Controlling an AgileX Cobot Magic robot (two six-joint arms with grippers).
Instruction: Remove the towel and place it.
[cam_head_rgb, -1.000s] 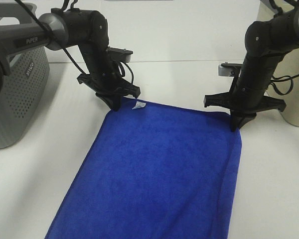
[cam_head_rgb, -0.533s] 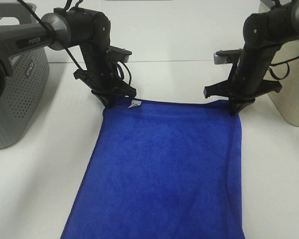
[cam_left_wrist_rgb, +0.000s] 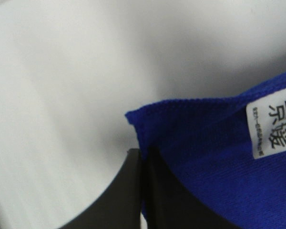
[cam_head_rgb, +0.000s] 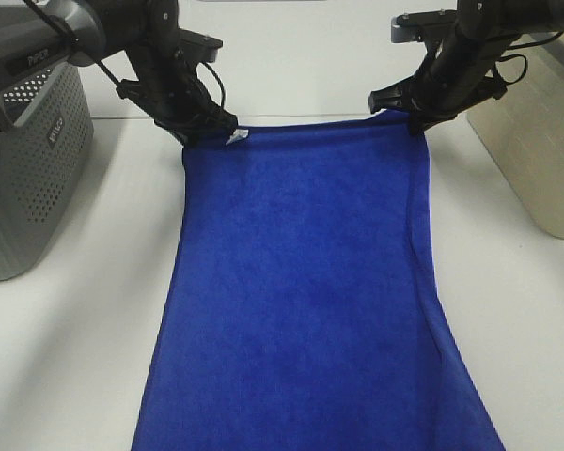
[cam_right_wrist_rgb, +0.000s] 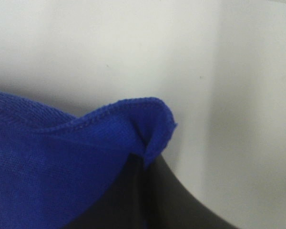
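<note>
Left gripper [cam_head_rgb: 210, 134] pinches the tagged far corner of the towel [cam_head_rgb: 305, 282]; right gripper [cam_head_rgb: 415, 122] clamps the other far corner, cloth stretched between.

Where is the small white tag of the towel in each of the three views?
Exterior high: white tag at the towel's far left corner, beside the left gripper.
Left wrist: tag at the picture's right edge, printed characters visible.
Right wrist: not in view.
Shared landmark: the towel's stitched blue hem.
</note>
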